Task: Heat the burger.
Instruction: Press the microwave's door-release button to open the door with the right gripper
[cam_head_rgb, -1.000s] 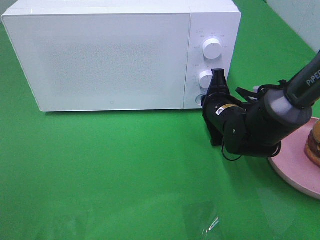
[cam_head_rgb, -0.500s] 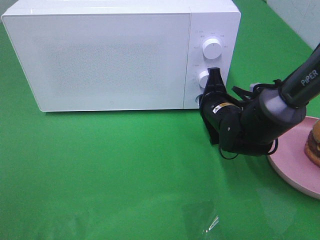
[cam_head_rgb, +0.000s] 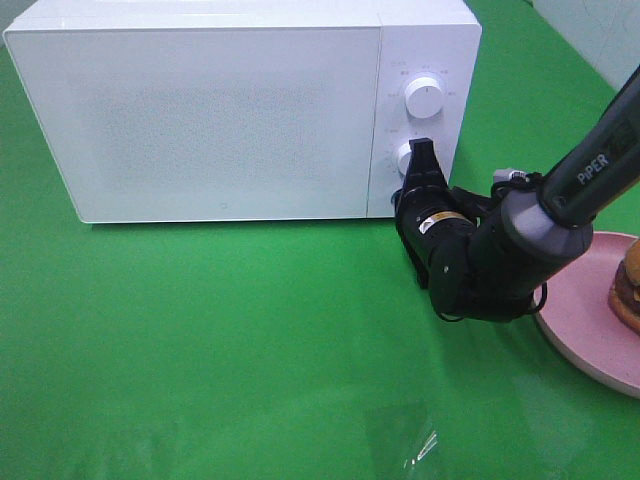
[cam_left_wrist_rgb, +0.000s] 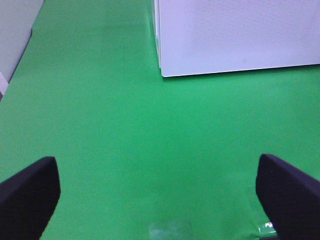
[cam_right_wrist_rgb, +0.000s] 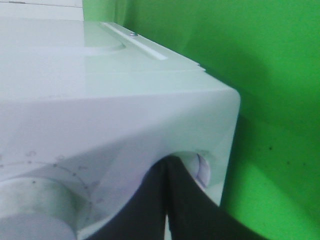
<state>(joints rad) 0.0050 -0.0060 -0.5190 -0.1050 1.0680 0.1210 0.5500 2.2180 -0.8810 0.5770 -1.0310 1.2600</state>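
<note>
Edging closer than a second ago, the closed right hand (cam_head_rgb: 421, 149) reaches the microwave (cam_head_rgb: 230, 110) controls (left hand (cam_left_wrist_rgb: 160, 192) spread open).

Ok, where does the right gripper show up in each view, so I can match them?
Exterior high: right gripper right of centre, jaws shut, tip by the microwave's lower knob.
Left wrist: not in it; only the left gripper's open jaws.
Right wrist: the gripper, dark, against the microwave front beside a round button.
Shared landmark: the white microwave, in all three.
</note>
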